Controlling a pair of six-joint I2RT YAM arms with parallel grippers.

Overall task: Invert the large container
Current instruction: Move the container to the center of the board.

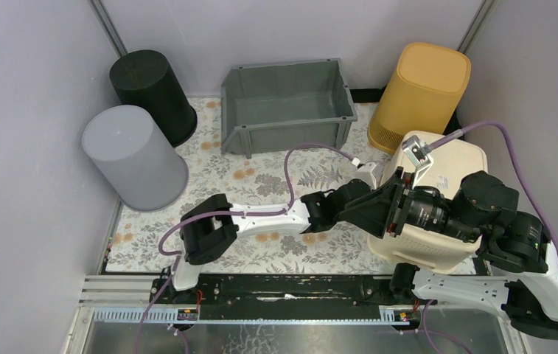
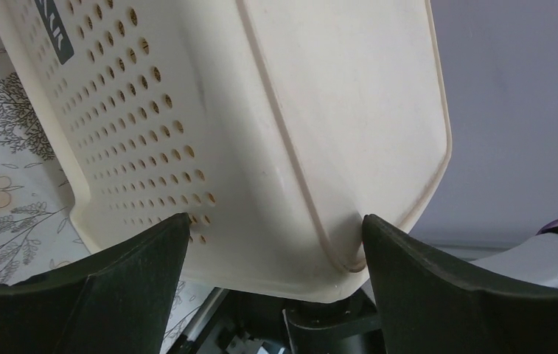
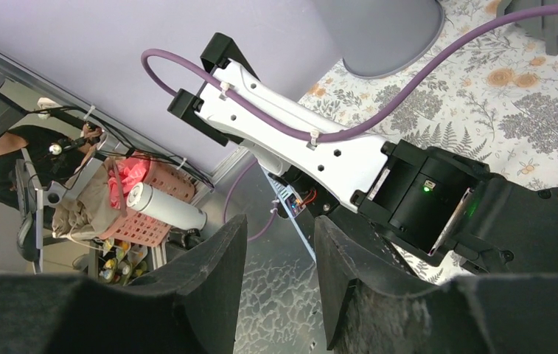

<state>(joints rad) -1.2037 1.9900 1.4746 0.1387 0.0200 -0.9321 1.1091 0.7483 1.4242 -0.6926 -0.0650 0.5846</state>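
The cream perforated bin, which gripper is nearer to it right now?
Left. The left gripper is open right against the cream bin wall. The right gripper points away from it, toward the left arm.

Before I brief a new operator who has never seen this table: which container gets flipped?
On the floral table, look at the near right corner, in front of the yellow bin. The cream perforated basket there is it, the only cream container with rows of small holes, with both arms at it.

It was a lab test cell: grey panel walls [image 1: 32, 184], a floral mat [image 1: 276, 177], a metal rail [image 1: 290, 286] near the arms.
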